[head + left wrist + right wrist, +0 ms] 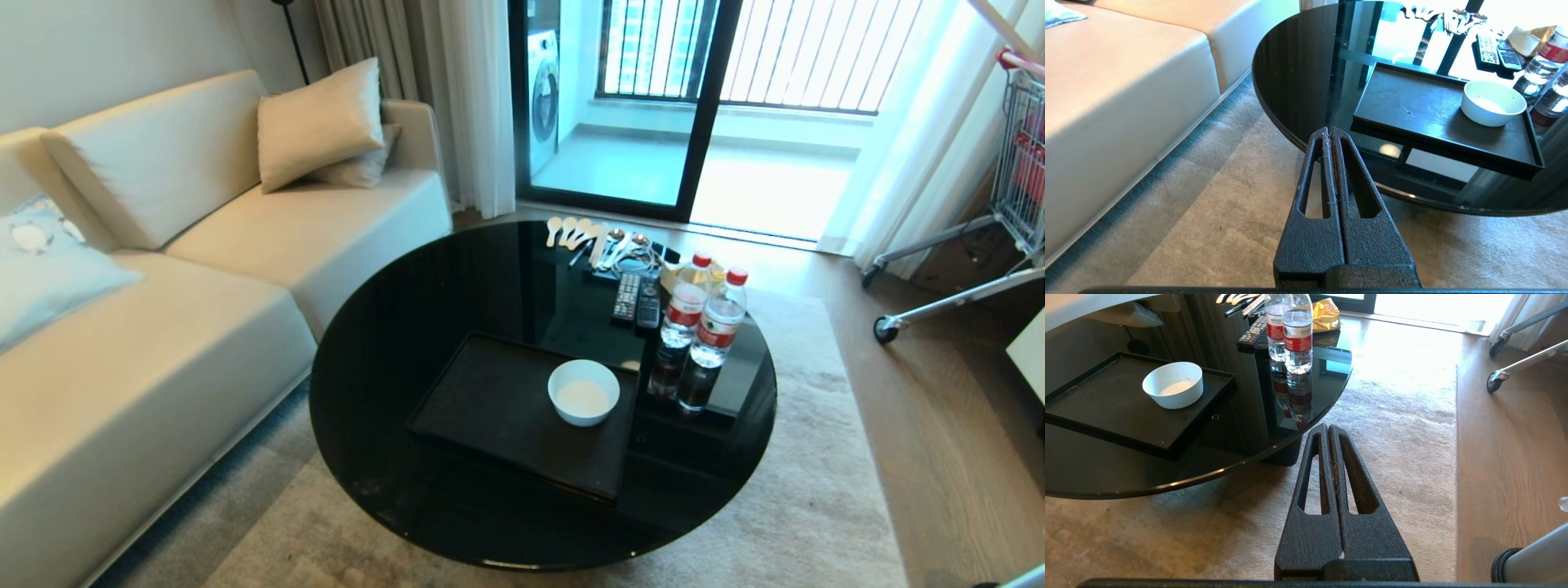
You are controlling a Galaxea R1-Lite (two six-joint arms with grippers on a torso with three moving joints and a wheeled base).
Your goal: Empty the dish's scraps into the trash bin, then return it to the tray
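**couchbot_fan:** Looking at this one, I'd say the job was basically wrapped up. The dish (583,392) sat on the tray (490,408), over toward the tray's far right corner, and I couldn't spot any orange chunks or yellow strips in it. Just a pale smear on the bottom.

**tinkerer_42:** Agreed, it looked emptied. Where was the trash bin though? I couldn't find it in any view.

**couchbot_fan:** Same, it wasn't in view. Neither arm showed in the head view either. The left gripper (1330,134) hung low over the carpet just off the near edge of the round black worktop (392,343), fingers pressed together, holding nothing. The right gripper (1328,430) did the same on the other side, fingers pressed together and empty, pointing toward the two water bottles (702,322).

**tinkerer_42:** So both parked. If the dish really was dumped already, nothing much was left to do.

**couchbot_fan:** That's my read. If it somehow hadn't been dumped, the next move would've needed the fingers spread wide, a reach over the tray's rim, and a pinch on the dish's wall. Bottles and remotes (637,300) stood close by on that side, so the approach would've wanted care.
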